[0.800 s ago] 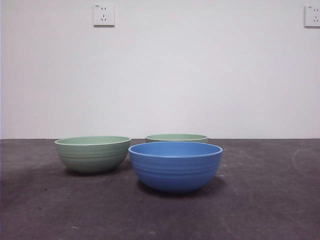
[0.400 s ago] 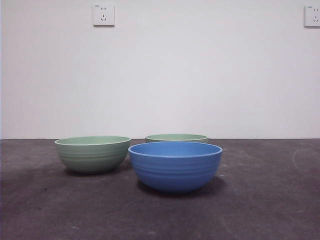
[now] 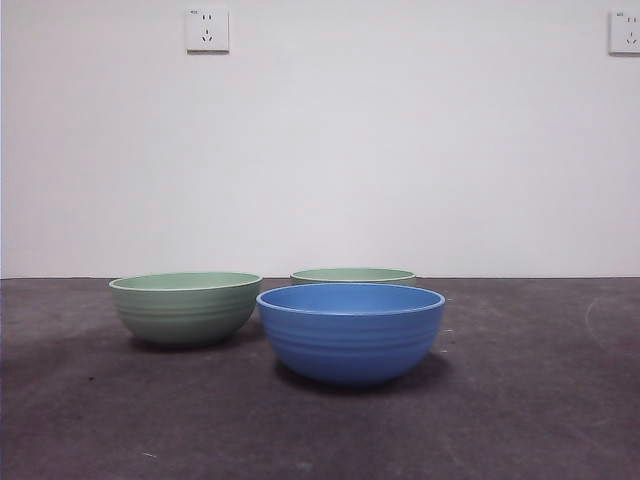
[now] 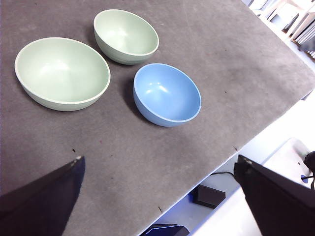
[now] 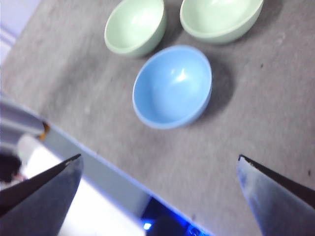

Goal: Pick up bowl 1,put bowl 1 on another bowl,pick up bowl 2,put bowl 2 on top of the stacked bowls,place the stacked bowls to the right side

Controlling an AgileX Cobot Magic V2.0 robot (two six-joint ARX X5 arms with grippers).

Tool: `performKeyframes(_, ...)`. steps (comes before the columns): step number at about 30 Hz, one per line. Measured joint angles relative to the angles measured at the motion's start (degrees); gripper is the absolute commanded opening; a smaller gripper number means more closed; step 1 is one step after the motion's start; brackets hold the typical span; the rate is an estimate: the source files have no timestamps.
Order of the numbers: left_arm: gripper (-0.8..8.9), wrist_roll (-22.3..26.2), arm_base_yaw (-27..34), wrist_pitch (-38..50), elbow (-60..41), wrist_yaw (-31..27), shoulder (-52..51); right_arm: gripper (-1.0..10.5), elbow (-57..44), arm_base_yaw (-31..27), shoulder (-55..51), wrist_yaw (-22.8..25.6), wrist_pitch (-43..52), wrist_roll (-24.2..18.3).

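Sitting unmoved since earlier — blue bowl [image 3: 351,333] and both green bowls [image 3: 186,308] unstacked — both grippers' jaws spread apart.

blue bowl [image 3: 351,333]: plain mid blue inside and out, faint horizontal ribs on the outer wall, a thin paler rim.
left green bowl [image 3: 186,308]: pale sage green, the same faint ribbing outside, a lighter cream-toned rim.
far green bowl [image 3: 353,275]: pale green, lighter inside; its outer wall is mostly hidden in the front view.
table [image 3: 540,400]: dark grey, mottled, with small pale flecks.
wall [image 3: 400,140]: plain off-white.
sockets [image 3: 207,29]: white.
jaws: black in both wrist views.
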Motion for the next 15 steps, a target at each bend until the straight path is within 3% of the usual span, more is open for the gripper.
performKeyframes(5,5.92,0.0,0.0,0.0,0.0,0.0,0.0,5.6,2.4,0.0,7.6,3.3,6.5,5.0)
performKeyframes(9,5.92,0.0,0.0,0.0,0.0,0.0,0.0,5.6,6.7,0.0,15.9,7.0,8.3,6.3)
performKeyframes(15,5.92,0.0,0.0,0.0,0.0,0.0,0.0,5.6,15.3,0.3,30.9,8.7,10.0,6.8)
